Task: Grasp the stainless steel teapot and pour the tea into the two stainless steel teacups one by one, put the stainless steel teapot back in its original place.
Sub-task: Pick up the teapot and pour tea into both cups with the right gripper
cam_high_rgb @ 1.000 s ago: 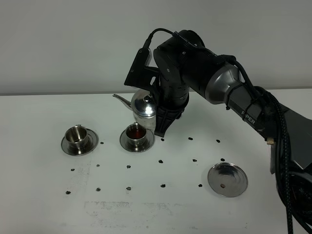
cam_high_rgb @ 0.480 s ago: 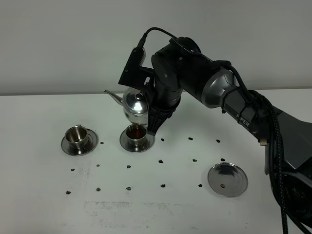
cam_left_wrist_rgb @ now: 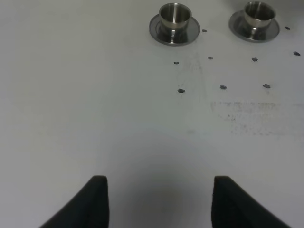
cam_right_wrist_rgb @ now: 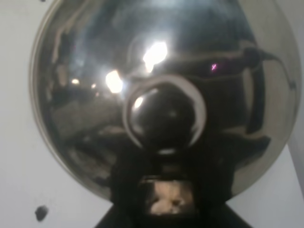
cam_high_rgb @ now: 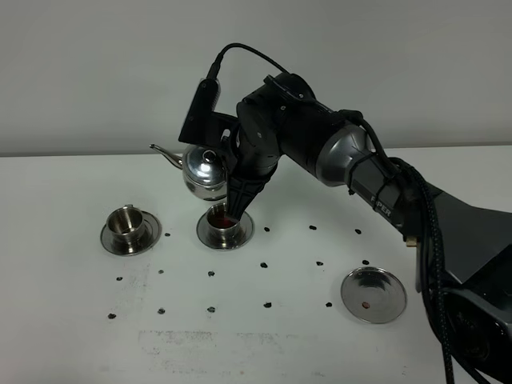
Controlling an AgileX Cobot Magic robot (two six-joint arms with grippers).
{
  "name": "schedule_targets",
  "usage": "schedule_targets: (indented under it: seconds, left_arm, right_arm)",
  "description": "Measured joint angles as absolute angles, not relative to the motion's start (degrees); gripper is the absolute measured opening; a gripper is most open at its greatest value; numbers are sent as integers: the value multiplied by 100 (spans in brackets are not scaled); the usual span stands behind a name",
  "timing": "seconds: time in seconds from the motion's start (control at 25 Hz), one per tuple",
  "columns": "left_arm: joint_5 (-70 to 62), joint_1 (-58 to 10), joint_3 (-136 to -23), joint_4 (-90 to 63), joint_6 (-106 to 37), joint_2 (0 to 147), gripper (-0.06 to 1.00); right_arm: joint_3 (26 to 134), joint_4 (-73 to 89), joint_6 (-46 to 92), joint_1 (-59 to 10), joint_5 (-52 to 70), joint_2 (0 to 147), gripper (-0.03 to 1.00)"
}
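The teapot [cam_high_rgb: 204, 172] is mirror-bright silver; the left teacup [cam_high_rgb: 126, 220] and lone saucer [cam_high_rgb: 374, 294] share that steel shine; the right teacup [cam_high_rgb: 222, 218] holds dark red liquid [cam_high_rgb: 223, 217]; the white table [cam_high_rgb: 72, 352] carries scattered black specks [cam_high_rgb: 266, 305]; the arm [cam_high_rgb: 304, 132] is black and grey.

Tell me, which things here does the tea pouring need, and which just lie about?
In the job: teapot, empty teacup, teacup with tea, bare saucer.
Lying about: dark specks, smudged patch.
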State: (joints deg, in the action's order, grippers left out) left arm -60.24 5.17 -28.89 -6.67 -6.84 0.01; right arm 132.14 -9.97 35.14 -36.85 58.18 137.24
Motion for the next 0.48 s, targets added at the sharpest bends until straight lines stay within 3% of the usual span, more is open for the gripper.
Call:
schedule_targets:
  seconds: [0.48]
  left_arm:
    - [-6024,517,-2889,-667,-684,1,54]
  right_arm:
    - [13336,-1163,3933,-3895,5365,13836,21]
